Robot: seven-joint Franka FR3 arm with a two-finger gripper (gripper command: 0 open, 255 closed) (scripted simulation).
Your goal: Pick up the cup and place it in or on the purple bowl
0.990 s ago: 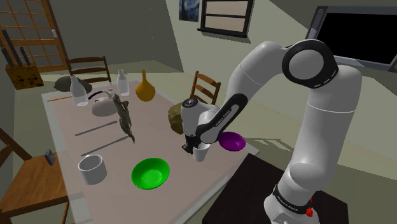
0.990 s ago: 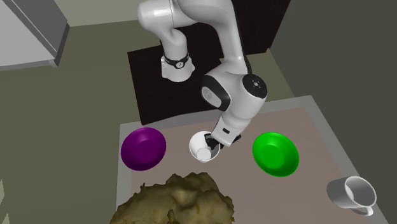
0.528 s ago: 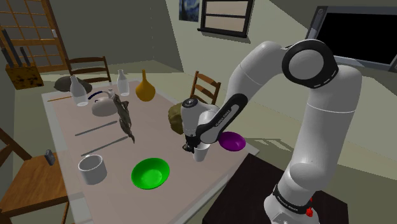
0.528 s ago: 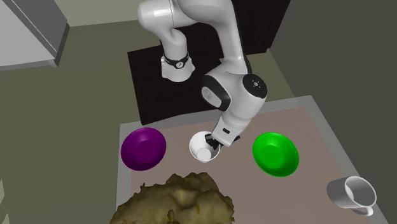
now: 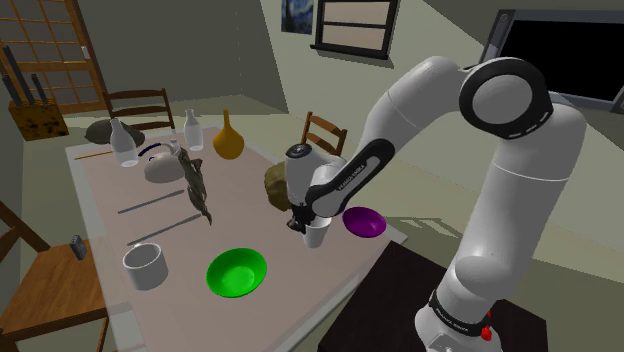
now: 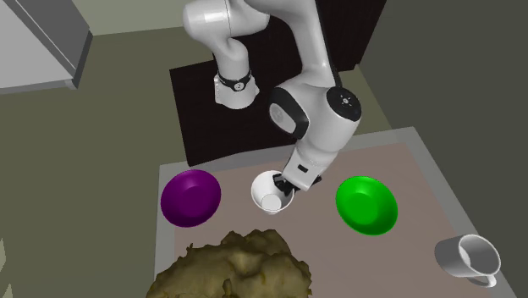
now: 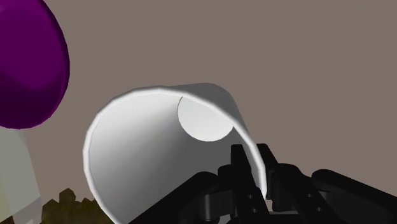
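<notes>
Between the two black fingers (image 7: 238, 167) of the pincer (image 7: 253, 172) I am seeing the white cup's (image 7: 153, 140) wall being gripped, one finger inside the rim, one outside. Close on one side of the pincer the purple bowl (image 5: 363, 221) is sitting on the desk (image 5: 100, 195); a green bowl (image 5: 237, 272) is lying on the other side. From above, the second exterior view is giving me the cup's open mouth and round bottom. From the side, the shoulder view is giving its outside, plus an orange vase (image 5: 228, 137) well beyond the pincer. Whether the cup is touching the desk I cannot tell.
</notes>
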